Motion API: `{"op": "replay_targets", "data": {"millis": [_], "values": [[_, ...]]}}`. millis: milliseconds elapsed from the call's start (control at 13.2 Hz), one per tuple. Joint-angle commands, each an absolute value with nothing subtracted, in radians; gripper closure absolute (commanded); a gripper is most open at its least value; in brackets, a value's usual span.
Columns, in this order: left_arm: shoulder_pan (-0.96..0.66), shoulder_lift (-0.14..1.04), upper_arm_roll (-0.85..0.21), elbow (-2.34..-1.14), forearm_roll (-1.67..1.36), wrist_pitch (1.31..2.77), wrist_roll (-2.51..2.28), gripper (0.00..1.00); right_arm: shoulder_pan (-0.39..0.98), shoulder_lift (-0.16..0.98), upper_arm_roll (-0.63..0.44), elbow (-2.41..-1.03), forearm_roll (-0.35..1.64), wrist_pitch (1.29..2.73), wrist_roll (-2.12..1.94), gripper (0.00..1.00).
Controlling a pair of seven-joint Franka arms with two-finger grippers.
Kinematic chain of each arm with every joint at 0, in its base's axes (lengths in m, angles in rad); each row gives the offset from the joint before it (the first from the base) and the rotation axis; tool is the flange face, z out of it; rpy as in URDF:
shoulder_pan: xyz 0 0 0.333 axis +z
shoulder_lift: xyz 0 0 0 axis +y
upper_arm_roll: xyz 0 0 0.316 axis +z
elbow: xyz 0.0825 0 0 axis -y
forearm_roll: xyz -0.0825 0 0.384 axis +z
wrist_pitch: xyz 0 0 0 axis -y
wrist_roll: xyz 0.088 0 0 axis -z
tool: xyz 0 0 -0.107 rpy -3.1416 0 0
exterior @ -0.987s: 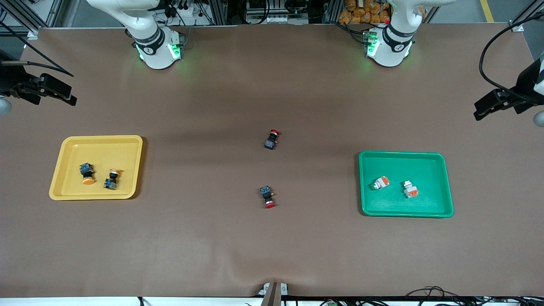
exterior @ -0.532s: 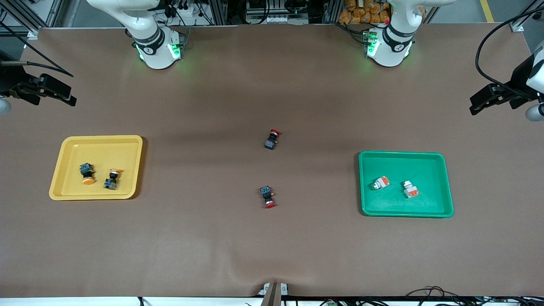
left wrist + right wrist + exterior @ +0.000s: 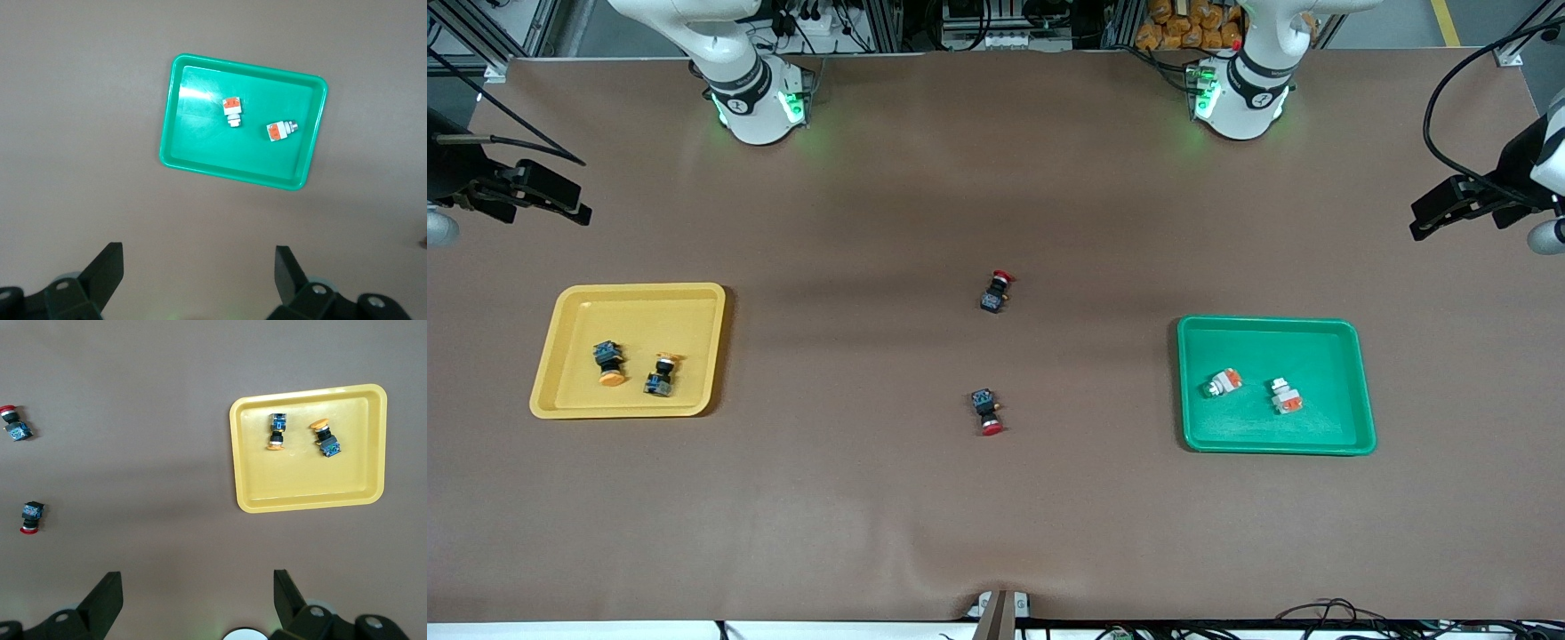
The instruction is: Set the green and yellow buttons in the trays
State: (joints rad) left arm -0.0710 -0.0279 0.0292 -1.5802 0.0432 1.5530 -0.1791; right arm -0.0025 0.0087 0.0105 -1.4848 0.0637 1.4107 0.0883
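Two black-bodied yellow-capped buttons [image 3: 609,363] [image 3: 661,375] lie in the yellow tray [image 3: 694,307] toward the right arm's end of the table. Two white-and-silver buttons with orange blocks [image 3: 1224,382] [image 3: 1285,396] lie in the green tray [image 3: 1325,347] toward the left arm's end. My right gripper [image 3: 574,203] hangs open and empty high above the table, the yellow tray [image 3: 347,480] below it. My left gripper [image 3: 1423,222] is likewise open and empty, up above the green tray [image 3: 193,140]. Both grippers [image 3: 199,267] [image 3: 198,587] hold nothing.
Two black switches with red caps [image 3: 996,292] [image 3: 987,412] lie on the brown table midway between the trays, one nearer the front camera than the other. The arms' bases [image 3: 751,102] [image 3: 1240,98] stand along the table's edge farthest from that camera.
My left gripper has drifted slightly toward the bases' side at the table's end. Buttons and trays have not moved.
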Motion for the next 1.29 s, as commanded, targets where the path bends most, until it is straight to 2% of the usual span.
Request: {"op": "replay_targets", "data": {"millis": [0,228,835,1215], "values": [[-0.095,-0.084,0.063,-1.634,0.020,1.574,-0.155,0.00,0.002,0.017,0.009,-1.463,0.064,1.394,0.092,0.00],[-0.097,-0.069,0.072,-1.608,0.025,1.572,-0.146,0.00,0.005,0.029,0.009,-1.465,0.064,1.396,0.097,0.00],[-0.101,-0.130,0.037,-1.698,0.006,1.569,-0.153,0.00,-0.003,0.029,0.009,-1.463,0.064,1.379,0.092,0.00],[-0.101,-0.106,0.008,-1.671,0.006,1.566,-0.156,0.00,-0.003,0.029,0.009,-1.463,0.064,1.379,0.095,0.00]]}}
